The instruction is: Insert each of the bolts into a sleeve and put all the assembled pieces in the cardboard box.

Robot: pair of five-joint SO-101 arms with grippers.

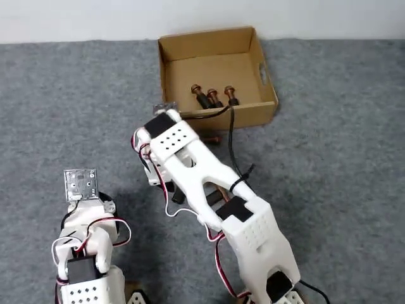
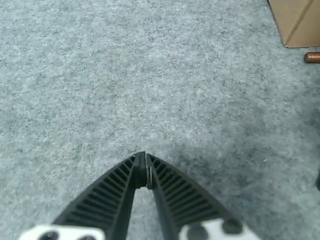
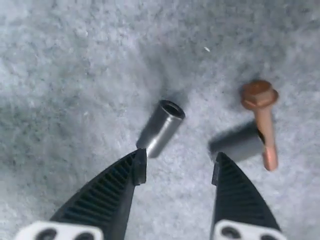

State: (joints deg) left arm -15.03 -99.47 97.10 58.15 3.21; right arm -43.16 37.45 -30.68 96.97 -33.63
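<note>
My right gripper point(image 3: 177, 167) is open just above the grey carpet. A grey metal sleeve point(image 3: 161, 128) lies by the tip of one finger, its open end pointing away. A darker sleeve point(image 3: 239, 143) lies by the other fingertip, touching a copper bolt point(image 3: 263, 117). The cardboard box point(image 1: 190, 47) stands at the back and holds three bolts in sleeves point(image 1: 213, 97). The right arm point(image 1: 209, 177) stretches toward the box front, with another copper bolt point(image 1: 212, 138) lying there. My left gripper point(image 2: 145, 167) is shut on nothing over bare carpet at the front left.
A corner of the box point(image 2: 297, 22) and the copper bolt's end point(image 2: 312, 56) show in the left wrist view. The left arm point(image 1: 85, 253) stays folded at the front left. Open grey carpet point(image 1: 76, 107) spreads on both sides of the box.
</note>
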